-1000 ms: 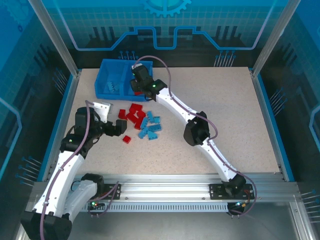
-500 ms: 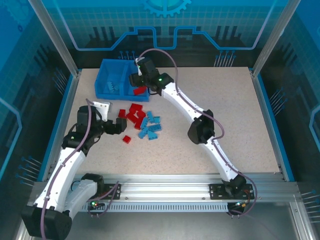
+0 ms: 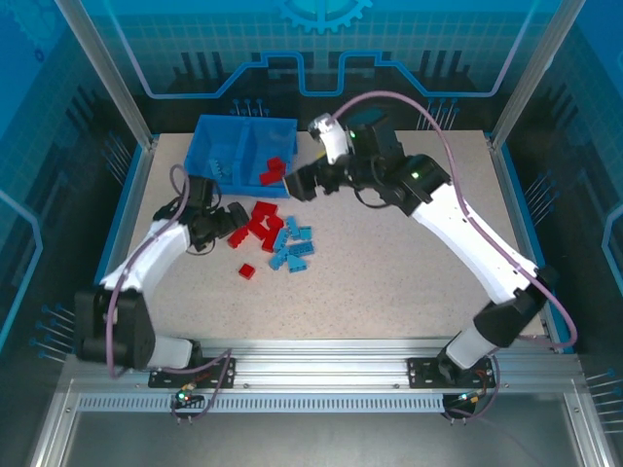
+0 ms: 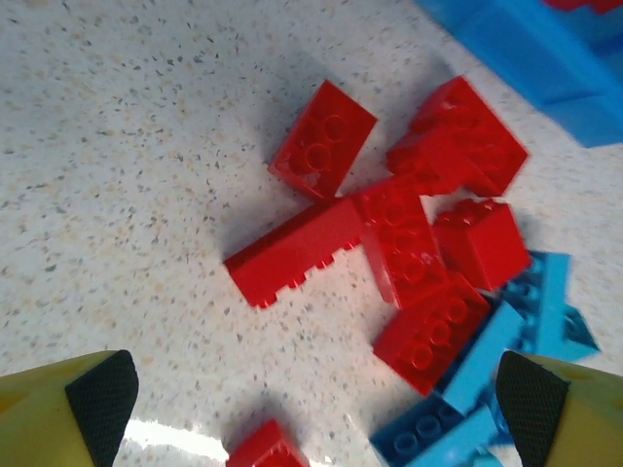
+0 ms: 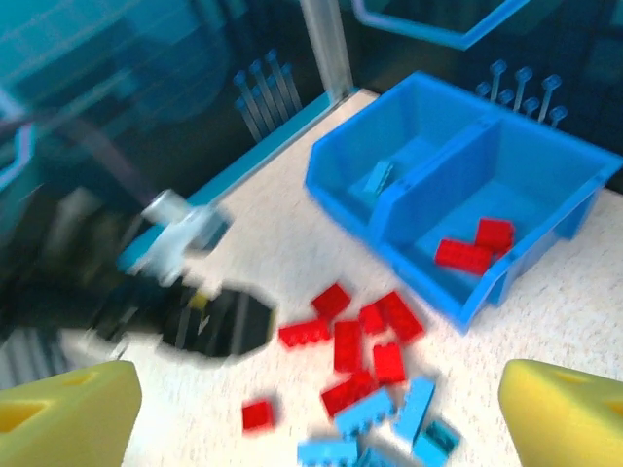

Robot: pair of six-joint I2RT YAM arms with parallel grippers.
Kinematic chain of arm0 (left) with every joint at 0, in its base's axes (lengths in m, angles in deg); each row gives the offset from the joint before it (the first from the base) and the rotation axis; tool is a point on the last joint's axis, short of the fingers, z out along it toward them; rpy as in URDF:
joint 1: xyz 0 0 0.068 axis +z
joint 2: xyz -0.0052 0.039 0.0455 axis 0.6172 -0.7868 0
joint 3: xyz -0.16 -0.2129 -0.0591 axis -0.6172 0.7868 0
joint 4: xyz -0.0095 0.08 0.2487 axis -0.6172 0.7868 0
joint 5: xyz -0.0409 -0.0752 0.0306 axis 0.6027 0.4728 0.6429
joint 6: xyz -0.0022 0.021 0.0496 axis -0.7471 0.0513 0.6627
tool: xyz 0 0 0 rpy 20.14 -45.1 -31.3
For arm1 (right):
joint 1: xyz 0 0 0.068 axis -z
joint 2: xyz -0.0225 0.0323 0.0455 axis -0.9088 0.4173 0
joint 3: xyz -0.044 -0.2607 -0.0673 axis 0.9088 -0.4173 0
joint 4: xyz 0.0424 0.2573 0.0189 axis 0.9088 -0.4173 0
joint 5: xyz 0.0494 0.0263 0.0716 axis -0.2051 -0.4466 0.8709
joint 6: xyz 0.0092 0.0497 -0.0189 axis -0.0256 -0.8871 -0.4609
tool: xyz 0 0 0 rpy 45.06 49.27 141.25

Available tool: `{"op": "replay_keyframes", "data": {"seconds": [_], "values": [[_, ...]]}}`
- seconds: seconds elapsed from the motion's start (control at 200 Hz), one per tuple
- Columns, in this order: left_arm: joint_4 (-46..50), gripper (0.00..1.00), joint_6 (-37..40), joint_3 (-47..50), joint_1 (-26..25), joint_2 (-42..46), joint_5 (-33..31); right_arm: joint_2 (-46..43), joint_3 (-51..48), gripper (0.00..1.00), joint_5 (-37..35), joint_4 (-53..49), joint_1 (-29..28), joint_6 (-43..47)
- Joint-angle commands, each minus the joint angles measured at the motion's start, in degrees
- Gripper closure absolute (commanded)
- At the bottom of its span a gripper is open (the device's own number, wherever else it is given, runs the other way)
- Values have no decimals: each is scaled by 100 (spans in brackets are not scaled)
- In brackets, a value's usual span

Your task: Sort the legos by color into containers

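The blue bin (image 3: 243, 122) stands at the back left, its two containers side by side. Red legos (image 3: 274, 173) lie in the right one (image 5: 472, 248), light blue ones (image 3: 222, 167) in the left one (image 5: 378, 178). A loose pile lies in front on the table: red bricks (image 3: 261, 222) (image 4: 389, 233) and light blue bricks (image 3: 292, 248) (image 4: 511, 345), with a lone red brick (image 3: 247, 270) nearer. My left gripper (image 3: 237, 217) (image 4: 313, 404) hangs open at the pile's left edge, nothing between its fingers. My right gripper (image 3: 296, 182) (image 5: 321, 409) is open and empty beside the bin's right front corner.
Aluminium posts and blue cage panels ring the speckled table (image 3: 409, 263). The bin's near corner (image 4: 545, 58) lies just past the red bricks. In the right wrist view the left gripper's black body (image 5: 209, 321) sits left of the pile.
My right gripper opened over the right container, left a red brick there and pulled back to the right. My left arm swung forward, bringing its gripper to the pile.
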Motion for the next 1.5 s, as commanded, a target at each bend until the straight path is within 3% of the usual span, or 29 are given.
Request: {"op": "replay_keyframes", "data": {"seconds": [0.0,0.16,0.28,0.605,1.071,1.321,1.491], "values": [[-26,3,107,-297,32,-635,-38,-321,-843,0,418,-293,14,77],[-245,10,786,-539,-9,-1392,-120,-841,-1742,0,421,71,34,-407],[-416,19,874,-532,-88,-1594,-137,-902,-2036,0,547,248,40,-606],[-373,38,890,-346,-389,-1790,-265,-547,-1880,0,589,181,37,-786],[-145,78,710,-92,-753,-1289,-539,-314,-1792,0,891,164,37,-914],[505,84,694,-785,-1152,-148,-898,-562,-1820,0,742,246,38,-1034],[443,84,994,-1997,-1173,-593,-1007,-731,-1903,0,477,361,39,-1142]]}}
